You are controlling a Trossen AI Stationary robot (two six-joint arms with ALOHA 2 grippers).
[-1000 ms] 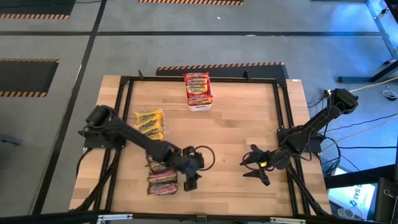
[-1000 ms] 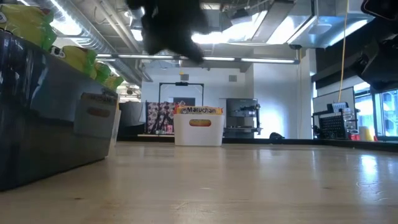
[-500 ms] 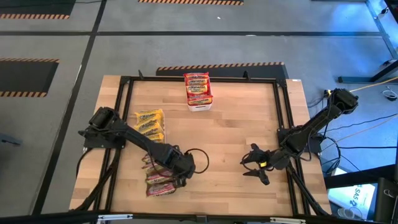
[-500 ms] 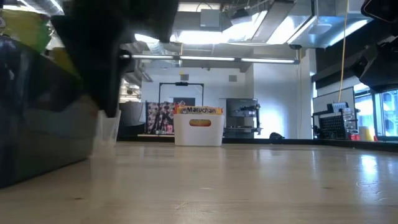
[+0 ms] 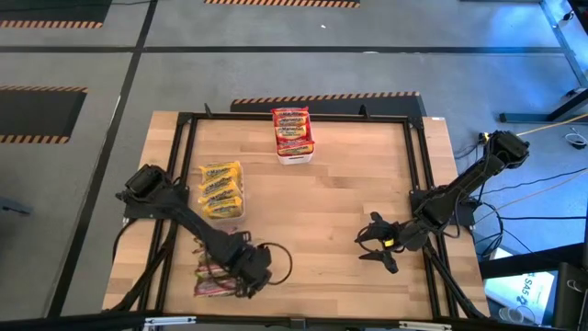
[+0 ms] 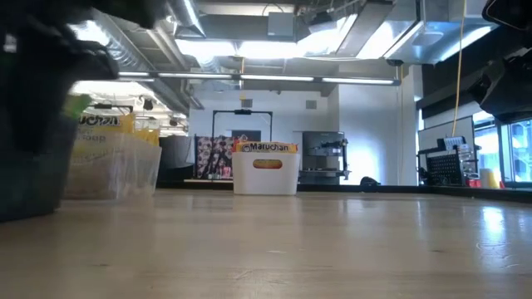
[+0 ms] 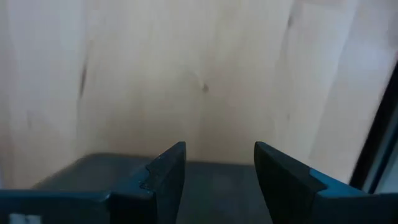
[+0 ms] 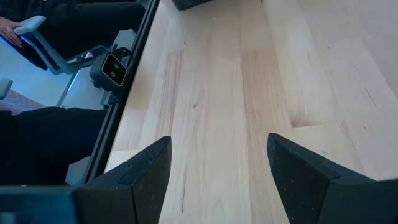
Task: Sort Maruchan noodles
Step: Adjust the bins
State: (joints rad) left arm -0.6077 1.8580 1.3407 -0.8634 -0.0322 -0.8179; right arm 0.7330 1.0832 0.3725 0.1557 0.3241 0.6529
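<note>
Bare table and tray side under left pincer (image 5: 246,279), fingers apart

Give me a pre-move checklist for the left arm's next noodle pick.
1. Left gripper open, nothing between the fingers: ok.
2. Left gripper over the packets in the dark tray at the near left: not yet.
3. Which packet it lines up with: none yet.
4. White bin at the far edge, red-banded packets inside, nothing in the way: ok.
5. Clear bin holds yellow packets: ok.
6. Right gripper open, parked near the right edge, apart from the left arm: ok.
</note>
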